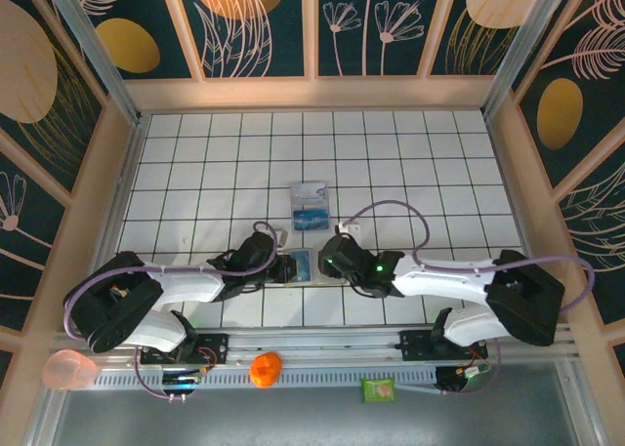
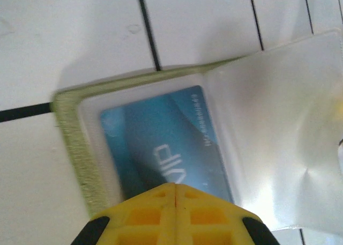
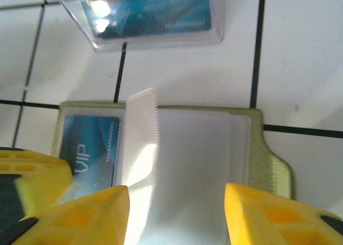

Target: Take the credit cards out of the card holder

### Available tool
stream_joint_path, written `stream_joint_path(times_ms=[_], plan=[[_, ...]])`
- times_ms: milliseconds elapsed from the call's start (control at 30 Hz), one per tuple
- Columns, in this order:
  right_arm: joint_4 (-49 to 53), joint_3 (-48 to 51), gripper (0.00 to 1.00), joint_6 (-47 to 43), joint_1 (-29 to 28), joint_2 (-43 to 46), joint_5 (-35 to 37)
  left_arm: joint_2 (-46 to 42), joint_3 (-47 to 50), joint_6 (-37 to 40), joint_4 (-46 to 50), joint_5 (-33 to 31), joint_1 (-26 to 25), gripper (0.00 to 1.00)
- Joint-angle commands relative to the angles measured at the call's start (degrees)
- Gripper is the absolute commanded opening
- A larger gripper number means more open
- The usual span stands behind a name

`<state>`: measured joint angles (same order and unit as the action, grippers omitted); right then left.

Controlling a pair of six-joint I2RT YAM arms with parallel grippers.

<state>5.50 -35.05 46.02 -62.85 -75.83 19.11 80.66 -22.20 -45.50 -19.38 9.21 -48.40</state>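
Note:
The card holder [image 1: 299,265] lies open on the white tiles between my two grippers. Its yellow-green rim [image 2: 72,143] frames a blue VIP credit card [image 2: 161,143] in the left pocket. My left gripper [image 2: 176,187] is shut, and its tip rests on that card. A translucent flap [image 3: 142,132] stands up at the fold. My right gripper [image 3: 177,202] hangs open over the holder's pale right panel [image 3: 198,148], with nothing between its fingers. Two more credit cards, one pale [image 1: 310,192] and one blue [image 1: 311,218], lie in a clear plastic case beyond the holder.
An orange object [image 1: 266,369], a green packet [image 1: 378,389] and a pink cup [image 1: 68,371] sit along the near rail. Wooden walls [image 1: 127,143] fence the tiled table on three sides.

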Motion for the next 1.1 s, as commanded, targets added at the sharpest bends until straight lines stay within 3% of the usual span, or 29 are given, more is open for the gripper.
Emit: stream_joint_path(times_ms=[0,333,600,833,933,1067], plan=[[0.3,1.7,0.5,2.1,0.3,3.7,4.1,-0.2,-4.4,2.2,4.8,0.7,-2.1,0.08],[4.1,4.6,0.46,3.4,1.1,11.1,6.3,11.2,-15.9,5.4,7.4,4.5,-8.6,0.11],[3.6,6.5,0.44,4.1,1.6,12.9,4.9,20.2,-19.4,7.3,9.1,6.5,-8.9,0.13],[-0.2,5.9,0.44,0.1,1.9,11.9,0.0,9.0,-15.0,5.3,6.5,0.3,-8.9,0.25],[-4.0,4.8,0.41,-4.4,2.6,11.1,-6.1,2.6,-11.8,3.9,5.7,-4.2,-8.3,0.28],[-8.2,2.8,0.33,-7.8,4.8,7.6,-17.3,-3.3,-4.6,0.3,2.2,-5.9,-3.9,0.24]])
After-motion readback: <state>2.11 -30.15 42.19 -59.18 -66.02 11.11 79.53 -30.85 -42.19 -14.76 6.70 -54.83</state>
